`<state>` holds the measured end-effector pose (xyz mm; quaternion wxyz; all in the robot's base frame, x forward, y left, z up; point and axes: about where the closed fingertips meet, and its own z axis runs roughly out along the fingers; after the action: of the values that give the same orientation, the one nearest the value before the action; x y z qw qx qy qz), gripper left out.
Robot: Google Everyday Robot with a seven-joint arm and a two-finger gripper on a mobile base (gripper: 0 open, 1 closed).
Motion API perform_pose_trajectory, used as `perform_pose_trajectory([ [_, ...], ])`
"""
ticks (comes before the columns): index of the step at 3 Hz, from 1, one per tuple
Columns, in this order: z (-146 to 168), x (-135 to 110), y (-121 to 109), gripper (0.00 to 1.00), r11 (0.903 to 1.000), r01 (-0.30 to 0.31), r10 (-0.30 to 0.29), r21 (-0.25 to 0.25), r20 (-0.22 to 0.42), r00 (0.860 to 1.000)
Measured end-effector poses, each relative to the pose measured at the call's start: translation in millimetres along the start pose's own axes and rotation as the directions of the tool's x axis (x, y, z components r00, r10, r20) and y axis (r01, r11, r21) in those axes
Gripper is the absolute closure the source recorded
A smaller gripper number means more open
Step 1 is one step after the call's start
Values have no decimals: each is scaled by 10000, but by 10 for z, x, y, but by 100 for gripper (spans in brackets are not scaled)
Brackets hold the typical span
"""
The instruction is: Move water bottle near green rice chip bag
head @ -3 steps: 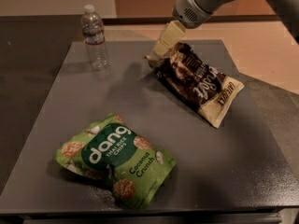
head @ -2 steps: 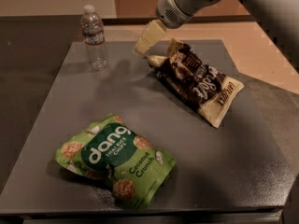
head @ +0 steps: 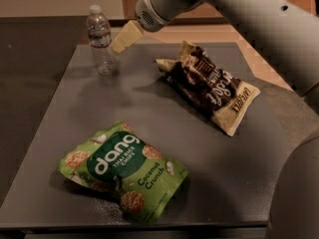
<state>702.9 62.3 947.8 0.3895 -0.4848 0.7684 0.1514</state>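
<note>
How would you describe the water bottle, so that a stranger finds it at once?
Look at the grey table, at its far left corner as the camera sees it. The water bottle stands upright there, with the robot's tool hanging close beside it. It is the only clear, standing thing; the green chip bag and the brown bag lie flat.

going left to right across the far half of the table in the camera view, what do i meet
water bottle → gripper, hanging just right of the bottle → dark brown and cream bag
</note>
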Motion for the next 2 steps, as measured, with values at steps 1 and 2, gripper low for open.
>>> perform_pose_trajectory([
  [1, 267, -191, 132, 0, 9982, -527, 538, -277, 388, 9978],
  [2, 451, -327, 188, 0, 9966, -762, 781, -321, 627, 9950],
])
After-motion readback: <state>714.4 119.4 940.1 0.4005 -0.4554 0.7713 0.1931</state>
